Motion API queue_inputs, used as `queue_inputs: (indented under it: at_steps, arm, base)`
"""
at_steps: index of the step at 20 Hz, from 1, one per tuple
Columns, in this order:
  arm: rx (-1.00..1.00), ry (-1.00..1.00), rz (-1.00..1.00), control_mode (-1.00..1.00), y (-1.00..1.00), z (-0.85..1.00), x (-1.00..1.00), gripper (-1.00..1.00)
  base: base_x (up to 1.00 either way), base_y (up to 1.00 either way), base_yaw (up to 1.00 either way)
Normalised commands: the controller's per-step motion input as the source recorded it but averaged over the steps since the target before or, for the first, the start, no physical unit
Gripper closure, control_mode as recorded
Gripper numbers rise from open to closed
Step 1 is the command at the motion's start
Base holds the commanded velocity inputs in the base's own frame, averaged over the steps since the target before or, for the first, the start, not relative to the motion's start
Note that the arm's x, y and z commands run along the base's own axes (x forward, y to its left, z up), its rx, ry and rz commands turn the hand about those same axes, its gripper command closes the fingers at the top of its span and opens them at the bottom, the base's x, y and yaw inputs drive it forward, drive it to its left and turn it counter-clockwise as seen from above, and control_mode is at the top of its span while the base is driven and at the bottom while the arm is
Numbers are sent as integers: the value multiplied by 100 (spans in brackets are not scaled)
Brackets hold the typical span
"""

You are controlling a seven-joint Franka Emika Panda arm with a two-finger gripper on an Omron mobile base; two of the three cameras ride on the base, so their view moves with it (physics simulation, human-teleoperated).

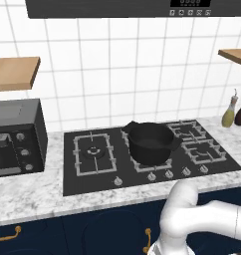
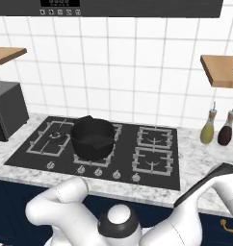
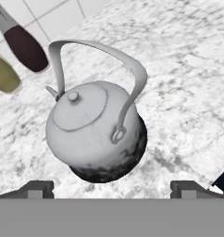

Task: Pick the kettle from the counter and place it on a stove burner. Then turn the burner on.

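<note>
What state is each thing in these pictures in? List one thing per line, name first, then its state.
kettle: upright on the counter, lid on, handle raised, not held.
gripper: jaws open, above the kettle, apart from it.
black pot: upright on the middle grate, no lid.
left burner: bare, no flame.
two bottles: upright, stoppered, by the wall.
</note>
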Motion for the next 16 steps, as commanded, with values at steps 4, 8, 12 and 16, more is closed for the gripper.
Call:
queue_inputs:
  at_steps: [4,8,12,16]
  arm:
    - [4,-3,0,-100,-13,-6,18,-100]
    - [7,0,0,-100,-26,-4,17,-100]
    - [9,0,0,-100,-38,-2,11,-100]
    - [10,0,0,-100,-39,0,13,-100]
  base:
    - [0,0,0]
    - [0,0,0]
    - [0,0,0]
    - [0,0,0]
